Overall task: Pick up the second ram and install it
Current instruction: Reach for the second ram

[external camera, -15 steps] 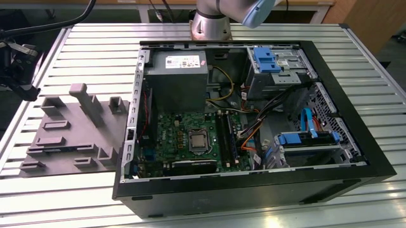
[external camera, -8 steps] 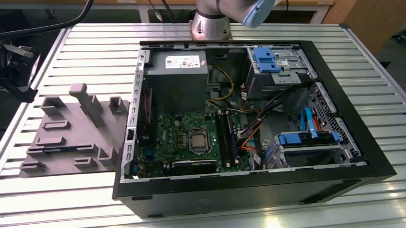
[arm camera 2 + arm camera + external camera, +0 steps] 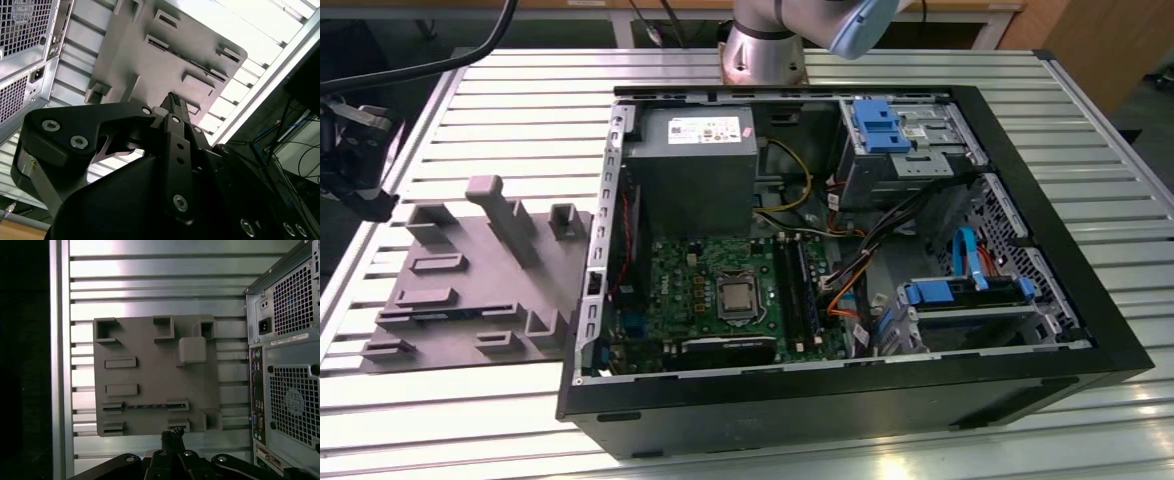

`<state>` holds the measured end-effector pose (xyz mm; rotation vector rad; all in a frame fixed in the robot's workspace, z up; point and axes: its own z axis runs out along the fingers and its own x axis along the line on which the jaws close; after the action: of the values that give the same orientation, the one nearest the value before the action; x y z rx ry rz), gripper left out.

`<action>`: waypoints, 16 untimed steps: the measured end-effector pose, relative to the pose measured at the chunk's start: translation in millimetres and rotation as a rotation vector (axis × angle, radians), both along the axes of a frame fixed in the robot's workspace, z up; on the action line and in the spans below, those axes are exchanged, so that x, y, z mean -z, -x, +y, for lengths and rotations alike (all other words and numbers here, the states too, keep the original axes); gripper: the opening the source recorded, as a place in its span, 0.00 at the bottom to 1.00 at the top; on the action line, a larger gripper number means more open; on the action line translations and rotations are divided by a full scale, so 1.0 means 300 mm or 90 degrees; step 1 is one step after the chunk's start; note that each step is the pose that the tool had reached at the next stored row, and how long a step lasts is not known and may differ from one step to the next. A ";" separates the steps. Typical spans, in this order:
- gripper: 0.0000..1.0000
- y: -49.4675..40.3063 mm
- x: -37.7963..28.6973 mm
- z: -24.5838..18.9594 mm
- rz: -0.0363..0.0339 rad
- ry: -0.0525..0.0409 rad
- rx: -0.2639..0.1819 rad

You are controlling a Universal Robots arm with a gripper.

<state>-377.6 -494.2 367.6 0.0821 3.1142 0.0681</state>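
Jaws of the gripper (image 3: 172,434) stand closed together, empty. The second ram (image 3: 145,406) sits on edge in the grey holder (image 3: 150,375), just beyond them. Expect a light, stiff, fragile part: grip its flat faces mid-length.

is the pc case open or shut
Open: the pc case has no side panel on, its green board exposed.

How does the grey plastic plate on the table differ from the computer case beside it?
The grey plate is low and flat with uprights; the computer case is a deep, open box. The plate is one plain grey; the case has black walls and holds a green board and coloured cables. Both lie on the slatted metal table, the plate at the exterior view's left.
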 end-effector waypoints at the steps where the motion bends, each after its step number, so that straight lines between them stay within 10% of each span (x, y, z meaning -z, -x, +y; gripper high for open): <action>1: 0.11 0.001 0.003 0.000 0.0000 0.0000 0.000; 16: 0.11 0.007 0.030 -0.001 0.0003 0.0000 0.000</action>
<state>-379.7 -494.6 358.6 0.0813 3.1146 0.0681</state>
